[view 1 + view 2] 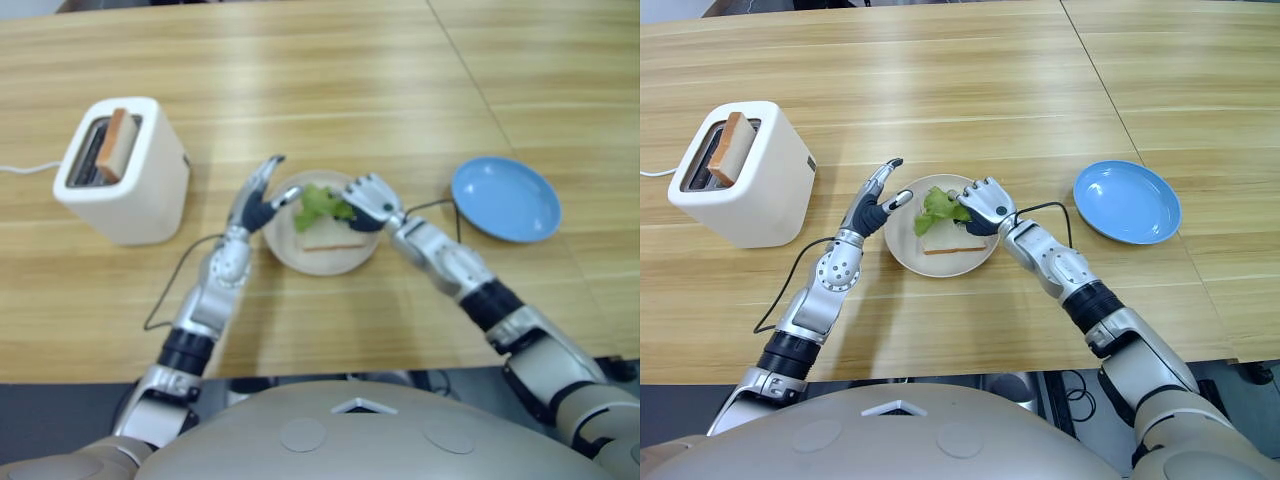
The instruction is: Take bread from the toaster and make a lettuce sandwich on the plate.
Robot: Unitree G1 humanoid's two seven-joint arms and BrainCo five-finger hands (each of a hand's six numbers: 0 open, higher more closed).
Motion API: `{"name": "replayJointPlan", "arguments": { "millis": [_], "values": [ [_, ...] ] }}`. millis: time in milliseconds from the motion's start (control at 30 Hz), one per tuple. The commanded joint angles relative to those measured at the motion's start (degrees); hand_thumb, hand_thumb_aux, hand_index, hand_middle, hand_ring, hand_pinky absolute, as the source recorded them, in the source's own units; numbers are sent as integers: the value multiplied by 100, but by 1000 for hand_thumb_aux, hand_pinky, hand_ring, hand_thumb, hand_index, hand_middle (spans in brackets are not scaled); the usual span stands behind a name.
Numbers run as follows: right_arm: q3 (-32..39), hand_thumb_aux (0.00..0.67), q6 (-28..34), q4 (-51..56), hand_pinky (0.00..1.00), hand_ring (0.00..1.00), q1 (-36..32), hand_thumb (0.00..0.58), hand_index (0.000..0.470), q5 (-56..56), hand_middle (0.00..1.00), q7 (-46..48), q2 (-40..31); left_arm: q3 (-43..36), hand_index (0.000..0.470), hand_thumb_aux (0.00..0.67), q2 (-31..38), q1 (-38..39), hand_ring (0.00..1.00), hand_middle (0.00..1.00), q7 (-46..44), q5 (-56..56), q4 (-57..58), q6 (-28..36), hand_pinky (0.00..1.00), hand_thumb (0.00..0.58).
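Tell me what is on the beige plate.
A bread slice lies on the plate, with lettuce on its far end, held by the right hand. The bread beneath the lettuce is partly hidden.

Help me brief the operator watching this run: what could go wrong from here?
1. The right hand grips the lettuce over the bread slice on the plate; on release it may cling or land off-centre.
2. The left hand, open beside the plate's rim, could nudge it.
3. The second slice stands in the toaster; pulling it might tip the toaster.

On my cream plate (902, 248): green lettuce (937, 208), white bread (945, 241). Left of it, a white toaster (760, 190); right, a blue plate (1127, 200).
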Motion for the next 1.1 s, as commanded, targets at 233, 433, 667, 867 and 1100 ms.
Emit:
{"name": "replayJointPlan", "arguments": {
  "millis": [233, 433, 667, 867, 1100],
  "values": [
    [-636, 0, 329, -1485, 0, 0, 433, 0, 0, 122, 0, 993, -484, 37, 0, 0, 67, 57, 0, 0, -16, -7, 56, 28, 0, 0],
    [-1448, 0, 538, -2669, 0, 0, 1270, 0, 0, 802, 0, 2425, -1303, 145, 0, 0, 141, 129, 0, 0, -28, -19, -330, 32, 0, 0],
    [-3122, 0, 475, -3922, 0, 0, 1629, 0, 0, 3625, 0, 2527, -534, 1050, 0, 0, 699, 77, 0, 0, 9, 639, -2367, 333, 0, 0],
    [-4073, 0, 535, -3653, 0, 0, 2061, 0, 0, 5265, 0, 2368, 464, 2198, 0, 0, 1834, -203, 0, 0, -362, 1074, -2343, 1041, 0, 0],
    [-4606, 0, 233, -3111, 0, 0, 2329, 0, 0, 5114, 0, 1872, 634, 2665, 0, 0, 2669, -121, 0, 0, -574, 1269, -1069, 1806, 0, 0]
  ]
}}
